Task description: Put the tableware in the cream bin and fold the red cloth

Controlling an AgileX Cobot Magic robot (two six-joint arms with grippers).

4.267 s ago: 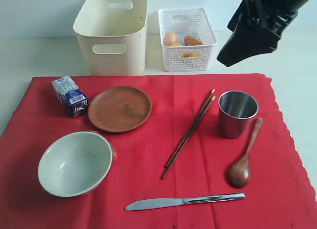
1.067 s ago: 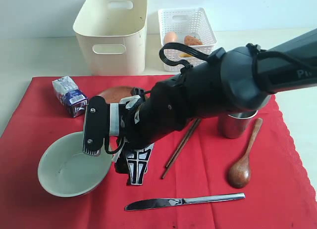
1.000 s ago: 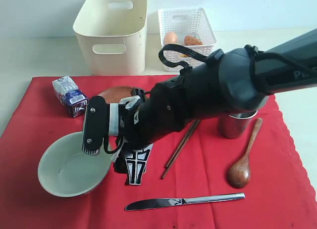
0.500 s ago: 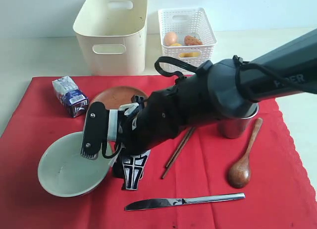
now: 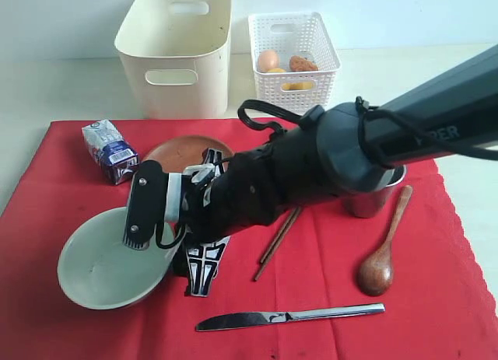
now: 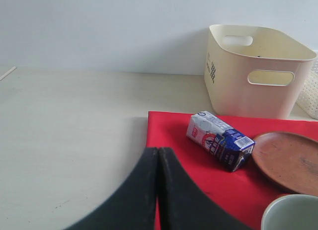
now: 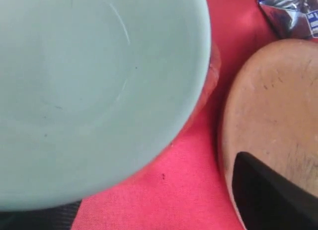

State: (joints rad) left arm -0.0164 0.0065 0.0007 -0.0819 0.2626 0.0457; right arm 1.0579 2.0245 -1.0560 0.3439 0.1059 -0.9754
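Observation:
The pale green-white bowl sits front left on the red cloth. My right gripper is open astride its right rim, one finger over the inside, the other outside on the cloth. Its arm covers much of the brown plate and part of the steel cup and chopsticks. The wooden spoon and knife lie front right. The cream bin stands behind the cloth. My left gripper is shut and empty, near the cloth's left edge.
A small blue-white carton lies on the cloth's back left, beside the plate. A white lattice basket holding an egg and other food stands right of the cream bin. Bare pale table surrounds the cloth.
The right arm came down from the upper right a few seconds ago. Over the last second it has slid slightly left and lower, its open fingers settling around the bowl's rim.

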